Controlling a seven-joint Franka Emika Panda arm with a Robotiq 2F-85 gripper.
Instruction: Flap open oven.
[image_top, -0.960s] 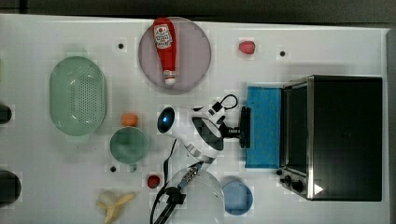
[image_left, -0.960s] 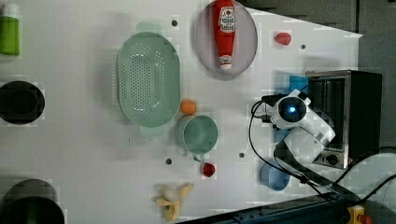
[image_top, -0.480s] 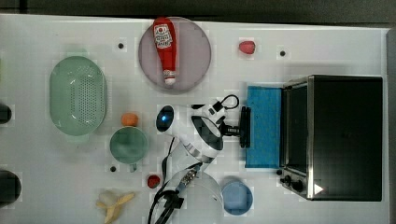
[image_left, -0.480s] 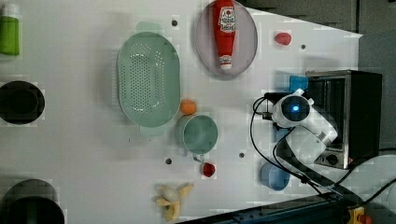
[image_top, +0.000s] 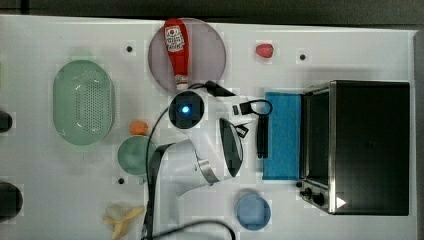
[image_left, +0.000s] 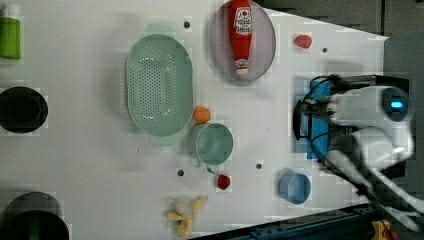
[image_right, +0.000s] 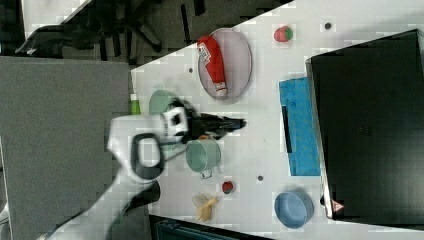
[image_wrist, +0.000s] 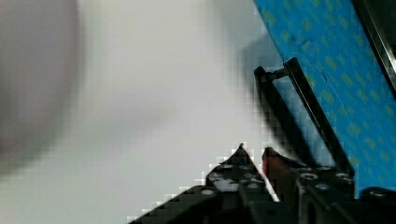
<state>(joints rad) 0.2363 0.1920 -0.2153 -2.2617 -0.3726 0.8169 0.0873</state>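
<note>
Oven (image_top: 370, 147) at top view's right on bench (image_top: 310, 30), blue door (image_top: 282, 135) flapped down flat. Tool (image_wrist: 254, 151) nearly closed, gripping nothing, just beside door handle (image_top: 261, 135).

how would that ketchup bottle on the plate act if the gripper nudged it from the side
The ketchup bottle lies on its side across the grey plate, so a sideways nudge would probably roll it, perhaps to the rim. Its round body and narrow cap end suggest it would curve rather than roll straight. It looks like plastic, so likely a bit slick and squeezable, not fragile.
</note>
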